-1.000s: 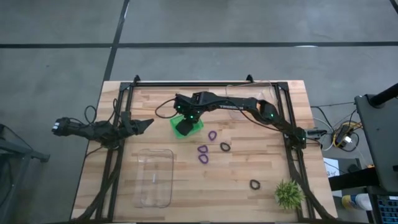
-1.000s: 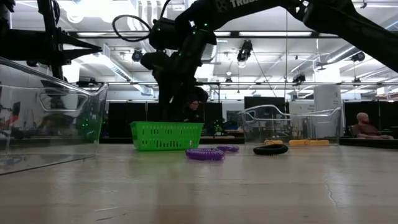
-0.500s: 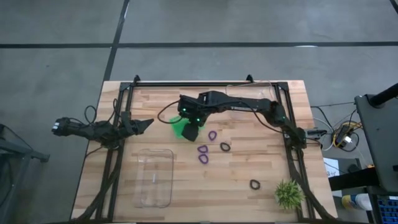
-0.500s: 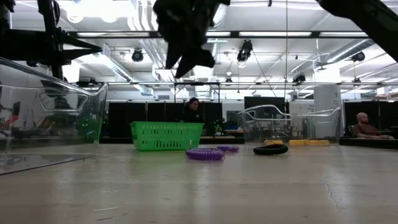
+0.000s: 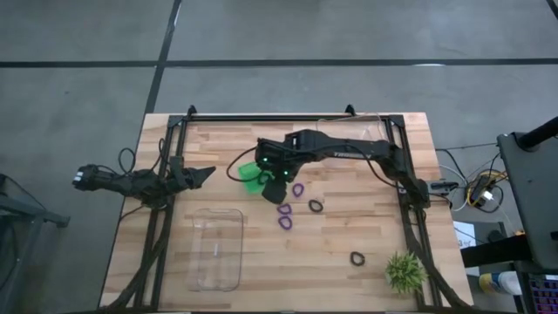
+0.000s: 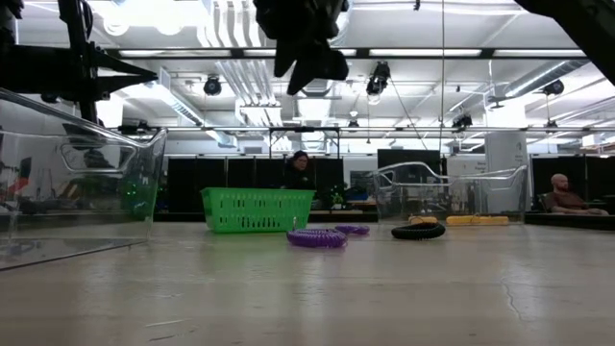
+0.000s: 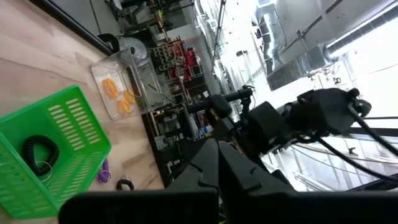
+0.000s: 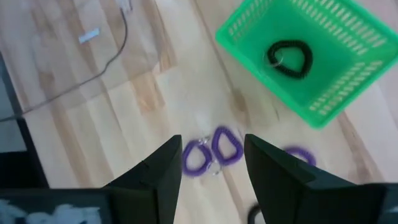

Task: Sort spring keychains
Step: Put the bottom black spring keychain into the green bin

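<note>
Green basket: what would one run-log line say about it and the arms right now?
green basket: holds one black keychain | right gripper: open, empty, above purple keychains | left gripper: shut, waiting at the table's left

Grey concrete floor [image 5: 349, 35] surrounding the table [image 5: 349, 262], dark seam lines crossing it. Pale wood planks, black frame rails running along the edges. Black equipment stand [image 5: 532, 183] sitting off one side, tangle of cables [image 5: 475, 187] lying beside it. Another dark stand [image 5: 17, 218] showing at the opposite edge.

Low view looking into a large hall: white ceiling ducts [image 6: 235, 82] and pipes running overhead, bright strip lights [image 6: 404, 53] glaring, round lamps [image 6: 381, 77] hanging. Dark partitions [image 6: 192, 183] lining the far wall. One person [image 6: 298, 171] standing behind the table, another [image 6: 567, 197] sitting far off. Shelving with clutter [image 7: 171, 59] showing in the left wrist view.
</note>
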